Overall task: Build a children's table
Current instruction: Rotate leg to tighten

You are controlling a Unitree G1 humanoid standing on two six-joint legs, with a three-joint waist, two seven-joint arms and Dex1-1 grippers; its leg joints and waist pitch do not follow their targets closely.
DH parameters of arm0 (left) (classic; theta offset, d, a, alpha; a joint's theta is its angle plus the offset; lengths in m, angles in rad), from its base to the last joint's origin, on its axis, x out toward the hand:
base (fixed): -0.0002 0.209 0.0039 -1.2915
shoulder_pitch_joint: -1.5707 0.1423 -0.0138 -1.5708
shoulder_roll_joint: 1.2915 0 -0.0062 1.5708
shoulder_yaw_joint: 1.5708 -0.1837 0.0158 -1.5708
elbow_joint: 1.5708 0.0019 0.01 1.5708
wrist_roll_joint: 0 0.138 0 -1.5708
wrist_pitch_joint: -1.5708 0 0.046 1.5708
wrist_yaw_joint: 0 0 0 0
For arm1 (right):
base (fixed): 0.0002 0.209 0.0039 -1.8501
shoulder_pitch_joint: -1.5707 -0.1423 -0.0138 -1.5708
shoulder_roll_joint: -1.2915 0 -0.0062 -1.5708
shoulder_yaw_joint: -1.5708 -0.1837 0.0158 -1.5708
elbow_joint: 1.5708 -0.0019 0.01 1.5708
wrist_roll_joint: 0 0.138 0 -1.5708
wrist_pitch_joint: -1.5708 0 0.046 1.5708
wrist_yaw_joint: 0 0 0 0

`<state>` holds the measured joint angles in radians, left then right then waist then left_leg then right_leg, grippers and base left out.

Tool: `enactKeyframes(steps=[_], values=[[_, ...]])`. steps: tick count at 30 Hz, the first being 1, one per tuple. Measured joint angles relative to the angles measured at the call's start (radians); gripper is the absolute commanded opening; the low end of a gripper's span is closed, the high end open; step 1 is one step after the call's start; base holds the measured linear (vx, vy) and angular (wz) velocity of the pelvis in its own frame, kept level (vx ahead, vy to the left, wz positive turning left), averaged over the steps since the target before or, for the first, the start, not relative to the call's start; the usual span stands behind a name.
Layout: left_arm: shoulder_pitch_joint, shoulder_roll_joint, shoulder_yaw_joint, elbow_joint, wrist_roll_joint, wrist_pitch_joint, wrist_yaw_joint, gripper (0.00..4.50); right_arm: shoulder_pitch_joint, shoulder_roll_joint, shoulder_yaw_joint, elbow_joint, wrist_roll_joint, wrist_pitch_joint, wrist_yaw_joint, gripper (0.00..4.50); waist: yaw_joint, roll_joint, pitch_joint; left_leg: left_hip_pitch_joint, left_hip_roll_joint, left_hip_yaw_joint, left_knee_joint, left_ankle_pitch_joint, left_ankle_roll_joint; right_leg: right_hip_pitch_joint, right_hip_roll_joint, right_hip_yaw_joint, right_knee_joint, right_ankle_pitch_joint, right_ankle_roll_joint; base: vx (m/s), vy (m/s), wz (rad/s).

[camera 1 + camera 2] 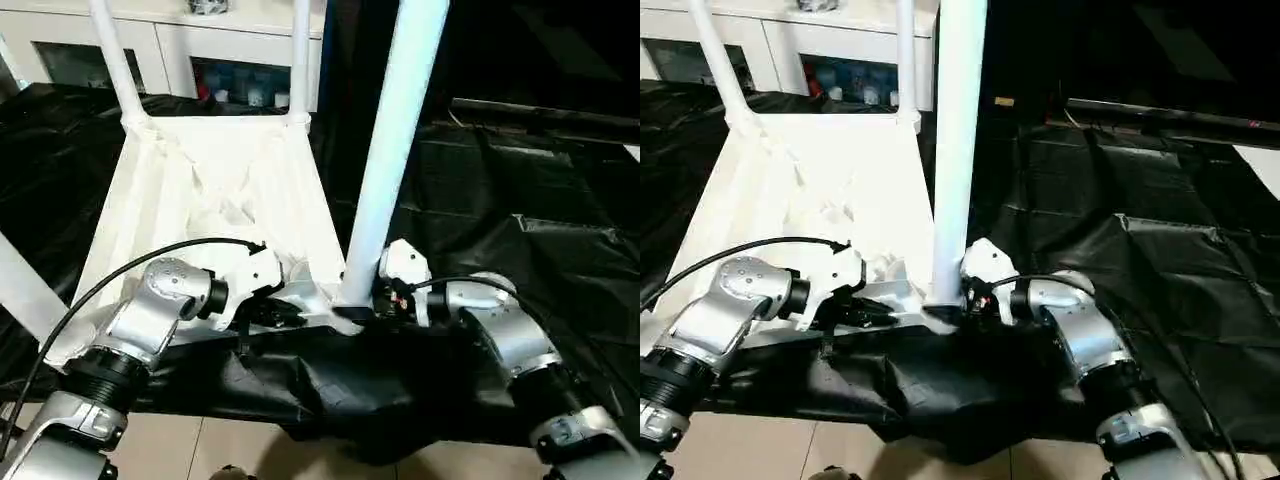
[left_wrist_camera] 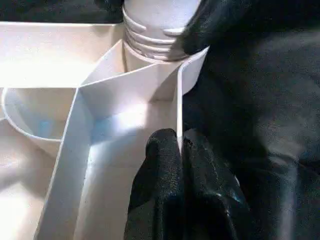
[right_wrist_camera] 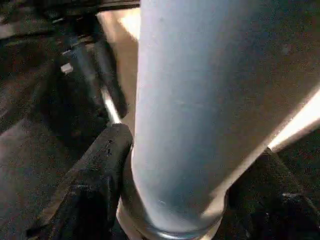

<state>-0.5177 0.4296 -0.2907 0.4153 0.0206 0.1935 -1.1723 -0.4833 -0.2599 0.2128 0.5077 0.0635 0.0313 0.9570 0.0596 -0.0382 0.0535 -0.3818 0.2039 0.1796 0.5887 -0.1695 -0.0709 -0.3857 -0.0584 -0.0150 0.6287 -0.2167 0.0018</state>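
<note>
The children's table top lies upside down on black sheeting, ribbed underside up. Two white legs stand in its far corners, and another leg rises at the near left. The tall near-right leg stands in its corner socket. My right gripper holds this leg's base, one finger on each side and pressed against the tube. My left gripper is shut on the thin rim wall of the top, just beside that socket.
Crumpled black sheeting covers the surface around and under the top. A white cabinet with glass doors stands at the back. Tiled floor shows at the near edge. A black cable loops over my left forearm.
</note>
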Motion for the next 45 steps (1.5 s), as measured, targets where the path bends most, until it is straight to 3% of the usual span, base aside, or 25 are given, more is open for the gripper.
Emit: enactKeyframes(steps=[3,5,10,12,17,18,23,25,26,31,38,43,45], values=[[-0.012,-0.038,0.003,0.019,0.022,0.014,0.075,0.00,-0.003,0.037,-0.025,0.031,-0.014,0.003,-0.091,2.60,-0.003,0.000,0.000,0.002,0.000,0.000,0.000,0.000,0.000,0.001,0.000,0.000,0.001,0.002,-0.002,0.000,0.000,0.00],[-0.037,-0.118,0.022,0.057,0.060,0.063,0.207,0.00,-0.034,0.108,-0.079,0.109,-0.033,0.011,-0.268,2.60,-0.009,0.000,0.000,0.006,0.000,0.000,0.000,0.000,0.000,0.002,0.000,0.000,0.002,0.002,-0.001,0.000,0.000,0.00],[-0.073,-0.219,0.029,0.098,0.091,0.132,0.371,0.00,-0.088,0.187,-0.126,0.191,-0.059,0.037,-0.517,2.60,-0.019,0.002,-0.001,0.010,-0.001,0.000,-0.002,0.000,0.000,0.003,-0.001,0.000,0.001,0.001,0.001,0.000,0.000,0.00],[-0.080,-0.240,0.026,0.110,0.102,0.137,0.398,0.00,-0.103,0.200,-0.137,0.211,-0.062,0.042,-0.556,3.14,-0.019,0.003,-0.002,0.010,-0.001,0.000,-0.002,0.000,0.000,0.003,-0.001,0.000,0.001,0.001,0.001,0.000,0.000,0.00],[-0.081,-0.248,0.029,0.111,0.111,0.136,0.404,0.00,-0.104,0.208,-0.147,0.211,-0.062,0.043,-0.550,3.50,-0.019,0.006,-0.004,0.009,-0.001,0.000,-0.002,0.000,0.000,0.003,-0.001,0.000,0.000,0.002,-0.001,0.000,0.000,0.00],[-0.081,-0.248,0.029,0.111,0.111,0.135,0.403,0.00,-0.104,0.208,-0.149,0.209,-0.062,0.044,-0.542,3.77,-0.019,0.006,-0.004,0.009,-0.001,0.000,-0.002,0.000,0.000,0.003,-0.001,0.000,0.000,0.002,-0.001,0.000,0.000,0.00],[-0.061,-0.198,0.029,0.083,0.090,0.106,0.333,0.00,-0.081,0.166,-0.125,0.158,-0.056,0.050,-0.403,4.22,-0.019,0.006,-0.004,0.008,-0.001,0.000,-0.007,0.000,0.000,0.001,-0.001,0.000,-0.001,0.002,0.000,0.000,0.000,0.00],[-0.048,-0.175,0.030,0.066,0.080,0.093,0.295,0.00,-0.065,0.137,-0.101,0.124,-0.051,0.054,-0.332,4.22,-0.018,0.006,-0.004,0.009,-0.001,0.000,-0.010,0.000,0.000,0.000,-0.001,0.000,-0.002,0.002,0.000,0.000,0.000,0.00],[-0.043,-0.160,0.030,0.060,0.077,0.080,0.276,0.00,-0.063,0.120,-0.083,0.109,-0.050,0.054,-0.301,4.43,-0.018,0.007,-0.004,0.009,-0.001,0.000,-0.011,0.000,0.000,-0.001,0.000,0.000,-0.002,0.002,0.000,0.000,0.000,0.00],[-0.005,-0.062,0.017,0.006,0.029,0.026,0.087,0.00,-0.037,0.013,0.012,0.042,-0.052,0.021,-0.086,4.43,-0.009,0.007,-0.004,0.007,0.000,0.000,-0.014,0.000,-0.001,-0.003,0.000,-0.001,-0.003,-0.001,0.002,0.000,0.000,0.00],[0.003,0.012,0.010,-0.018,-0.015,0.017,-0.046,0.00,-0.024,-0.056,0.047,-0.008,-0.045,0.016,0.089,4.43,0.001,0.006,-0.003,-0.005,0.000,0.001,-0.006,0.000,0.000,-0.007,0.000,-0.001,-0.006,-0.001,0.002,0.000,0.000,0.00],[0.003,0.042,0.005,-0.019,-0.034,0.015,-0.118,0.00,-0.023,-0.079,0.069,-0.035,-0.025,0.027,0.144,4.43,0.009,0.005,-0.003,-0.006,0.001,0.002,-0.004,0.000,0.001,-0.008,0.000,-0.001,-0.005,-0.001,0.001,0.000,0.000,0.00],[0.003,0.054,0.001,-0.022,-0.039,0.015,-0.136,0.00,-0.021,-0.076,0.062,-0.041,-0.004,0.034,0.160,4.10,0.011,0.005,-0.002,-0.006,0.001,0.002,-0.003,0.000,0.001,-0.008,0.000,-0.001,-0.004,-0.001,0.002,0.000,0.000,0.00]])
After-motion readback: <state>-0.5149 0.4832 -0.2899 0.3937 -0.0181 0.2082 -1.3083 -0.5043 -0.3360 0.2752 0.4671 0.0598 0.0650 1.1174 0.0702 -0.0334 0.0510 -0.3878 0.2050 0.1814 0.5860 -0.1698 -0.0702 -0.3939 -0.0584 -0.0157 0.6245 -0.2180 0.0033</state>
